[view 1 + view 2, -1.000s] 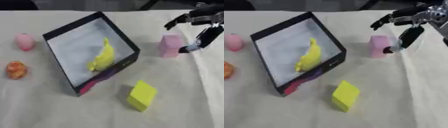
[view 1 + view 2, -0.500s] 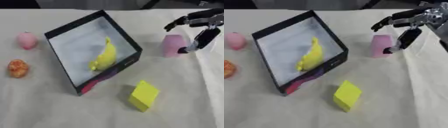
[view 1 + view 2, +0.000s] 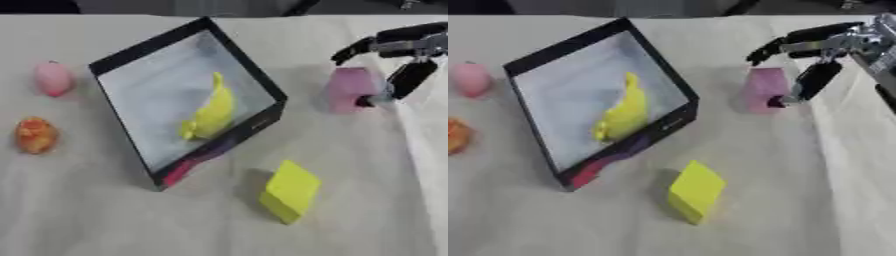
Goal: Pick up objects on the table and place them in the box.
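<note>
Table: cloth-covered table, box tilted near its middle, banana inside.
Pink block: pink block near the far right edge.
Right hand: right hand spread above and around the block, fingers straight, holding nothing; one fingertip at the block's right side.
Left hand: unseen.
Risk: fingers closing off-centre could tip or push the block away.

Black-walled box with pale floor, yellow banana, yellow block, pink block, orange fruit
</note>
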Controlling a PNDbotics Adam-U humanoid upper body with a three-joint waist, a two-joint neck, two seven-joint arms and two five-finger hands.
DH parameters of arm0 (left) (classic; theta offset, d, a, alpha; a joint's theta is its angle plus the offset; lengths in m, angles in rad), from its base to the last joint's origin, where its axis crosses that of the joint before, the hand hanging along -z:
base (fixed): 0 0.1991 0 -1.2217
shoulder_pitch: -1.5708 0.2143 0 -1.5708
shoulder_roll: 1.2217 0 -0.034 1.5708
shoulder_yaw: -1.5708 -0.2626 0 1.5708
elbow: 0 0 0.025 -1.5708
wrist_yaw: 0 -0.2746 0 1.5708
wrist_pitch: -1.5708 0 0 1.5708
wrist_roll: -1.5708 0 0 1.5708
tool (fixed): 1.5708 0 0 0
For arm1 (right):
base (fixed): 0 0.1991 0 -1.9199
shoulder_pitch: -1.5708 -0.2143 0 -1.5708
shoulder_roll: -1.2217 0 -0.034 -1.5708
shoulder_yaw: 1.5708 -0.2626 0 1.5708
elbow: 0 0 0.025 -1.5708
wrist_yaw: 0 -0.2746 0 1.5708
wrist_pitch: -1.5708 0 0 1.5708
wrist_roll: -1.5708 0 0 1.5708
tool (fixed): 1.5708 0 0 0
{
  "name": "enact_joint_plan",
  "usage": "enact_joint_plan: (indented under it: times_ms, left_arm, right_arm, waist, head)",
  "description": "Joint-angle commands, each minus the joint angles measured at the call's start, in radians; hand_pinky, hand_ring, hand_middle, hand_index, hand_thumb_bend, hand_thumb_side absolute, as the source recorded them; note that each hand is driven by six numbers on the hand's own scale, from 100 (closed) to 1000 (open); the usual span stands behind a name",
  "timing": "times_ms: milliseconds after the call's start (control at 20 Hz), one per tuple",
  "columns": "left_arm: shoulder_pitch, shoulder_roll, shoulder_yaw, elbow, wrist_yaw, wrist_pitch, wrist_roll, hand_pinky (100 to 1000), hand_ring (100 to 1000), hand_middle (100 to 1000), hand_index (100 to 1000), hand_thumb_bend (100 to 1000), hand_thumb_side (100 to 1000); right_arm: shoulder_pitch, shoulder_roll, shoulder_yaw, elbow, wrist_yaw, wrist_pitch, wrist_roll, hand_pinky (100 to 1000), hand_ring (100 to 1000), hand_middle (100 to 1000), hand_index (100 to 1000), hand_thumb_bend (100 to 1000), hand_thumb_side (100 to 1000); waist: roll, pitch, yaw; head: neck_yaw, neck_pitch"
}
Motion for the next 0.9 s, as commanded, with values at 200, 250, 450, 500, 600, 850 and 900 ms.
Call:
enact_joint_plan:
  times_ms: [200,250,450,500,600,850,900]
  left_arm:
    - [-0.011,0.011,0.003,-0.020,-0.003,0.002,-0.001,882,956,983,987,331,1000]
    - [-0.011,0.012,0.003,-0.021,-0.003,0.002,-0.001,882,956,983,987,331,1000]
    - [-0.013,0.013,0.003,-0.021,-0.002,0.003,0.000,882,955,983,986,331,1000]
    - [-0.013,0.013,0.003,-0.021,-0.002,0.003,0.000,882,955,983,986,331,1000]
    - [-0.013,0.012,0.003,-0.021,-0.002,0.004,0.000,882,955,983,983,331,1000]
    - [-0.010,0.011,0.004,-0.020,-0.003,0.005,0.002,883,954,982,981,329,1000]
    - [-0.010,0.012,0.004,-0.021,-0.003,0.005,0.002,883,954,982,980,329,1000]
  right_arm:
    - [0.017,-0.060,-0.027,-0.028,0.014,0.011,-0.013,1000,968,858,1000,419,346]
    - [0.018,-0.059,-0.028,-0.024,0.020,0.014,-0.013,1000,965,857,1000,427,351]
    - [0.015,-0.048,-0.033,-0.001,0.044,0.022,-0.022,1000,941,845,1000,406,333]
    - [0.013,-0.044,-0.033,0.004,0.047,0.025,-0.027,1000,927,834,1000,387,328]
    - [0.010,-0.036,-0.038,0.015,0.045,0.036,-0.041,982,872,772,981,252,405]
    - [-0.009,-0.017,-0.066,0.031,0.005,0.101,-0.109,891,682,582,879,104,300]
    - [-0.012,-0.014,-0.069,0.030,-0.002,0.114,-0.123,857,600,549,811,100,240]
  waist:
    - [-0.008,0.005,0.005]
    - [-0.009,0.005,0.006]
    - [-0.011,0.005,0.007]
    - [-0.012,0.005,0.007]
    - [-0.013,0.004,0.007]
    - [-0.014,0.001,0.007]
    - [-0.014,0.001,0.007]
  head:
    - [-0.008,-0.016]
    - [-0.009,-0.016]
    - [-0.011,-0.019]
    - [-0.011,-0.019]
    - [-0.011,-0.021]
    - [-0.007,-0.027]
    - [-0.008,-0.028]
